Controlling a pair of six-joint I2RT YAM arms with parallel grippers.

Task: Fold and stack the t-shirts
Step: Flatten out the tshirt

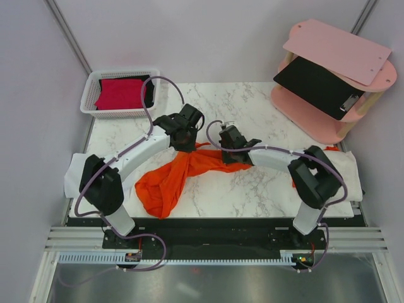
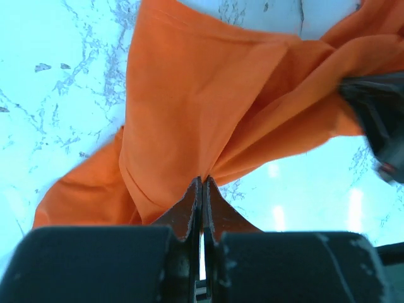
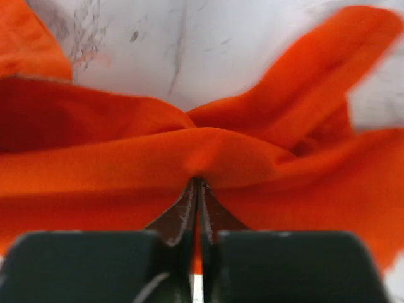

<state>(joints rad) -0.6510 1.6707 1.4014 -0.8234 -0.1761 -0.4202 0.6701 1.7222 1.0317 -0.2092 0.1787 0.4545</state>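
A bright orange t-shirt [image 1: 180,177] hangs crumpled between my two grippers over the middle of the marble table, its lower part resting on the table at the front left. My left gripper [image 1: 187,140] is shut on a pinch of the orange cloth [image 2: 183,120]. My right gripper [image 1: 225,144] is shut on another fold of the same shirt [image 3: 189,151]. A crimson-red t-shirt [image 1: 120,93] lies folded in the white basket [image 1: 89,92] at the back left, on top of a black one [image 1: 148,93].
A pink two-tier shelf [image 1: 334,82] stands at the back right with a flat black clipboard [image 1: 319,82] on its lower tier. A white cloth [image 1: 347,170] lies at the table's right edge, another [image 1: 72,177] at the left edge.
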